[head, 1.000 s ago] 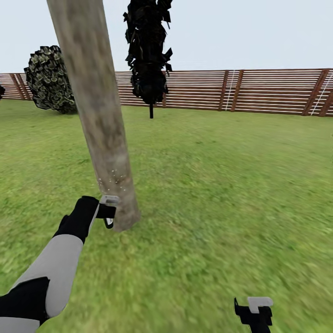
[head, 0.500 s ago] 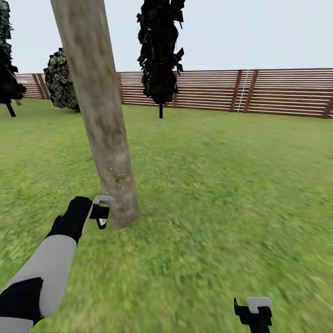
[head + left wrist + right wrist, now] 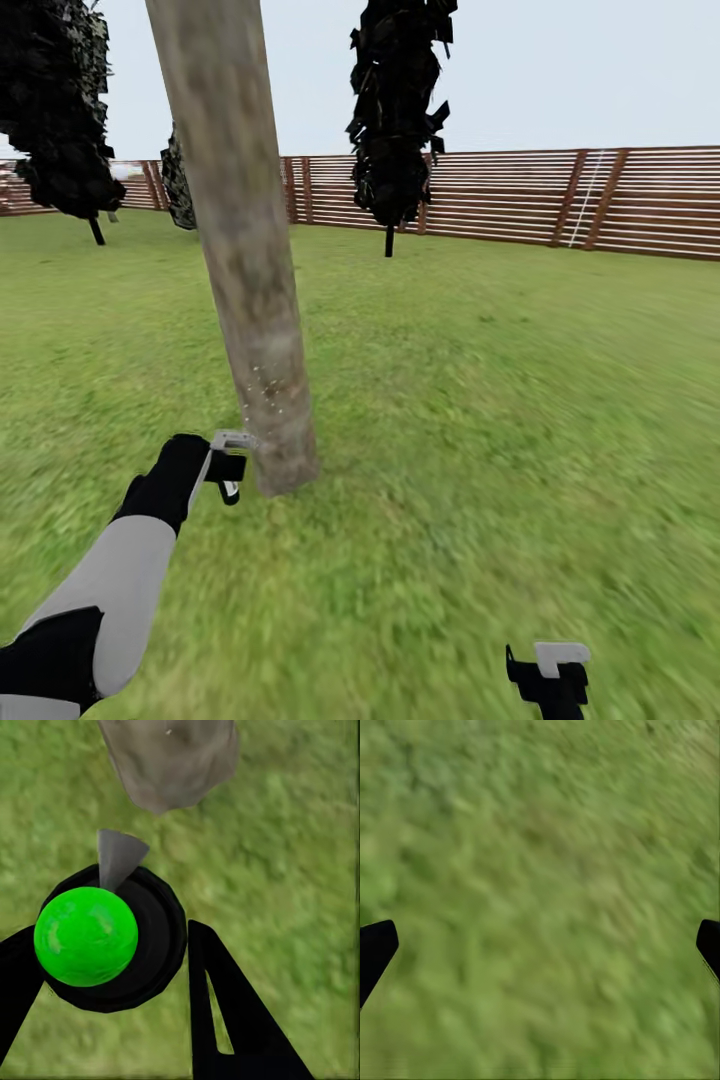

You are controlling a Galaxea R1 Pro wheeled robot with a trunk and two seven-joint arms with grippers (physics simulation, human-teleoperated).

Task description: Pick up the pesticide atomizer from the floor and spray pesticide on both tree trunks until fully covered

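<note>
- Grass lawn (image 3: 480, 420), slat fence (image 3: 520, 200) behind.
- Left gripper (image 3: 112, 967) clamps the atomizer (image 3: 105, 934) beside the tree trunk (image 3: 250, 270); it risks bumping bark, patchy coverage.
- Right gripper (image 3: 548, 672) spread, empty.

Grey left forearm (image 3: 125, 570), blk wrist, blk claw (image 3: 232, 470).

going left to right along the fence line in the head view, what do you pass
dark bushy tree → striped-leaf bush partly hidden behind the trunk → thick pale tree trunk → second dark bushy tree → open stretch of brown slat fence
</note>
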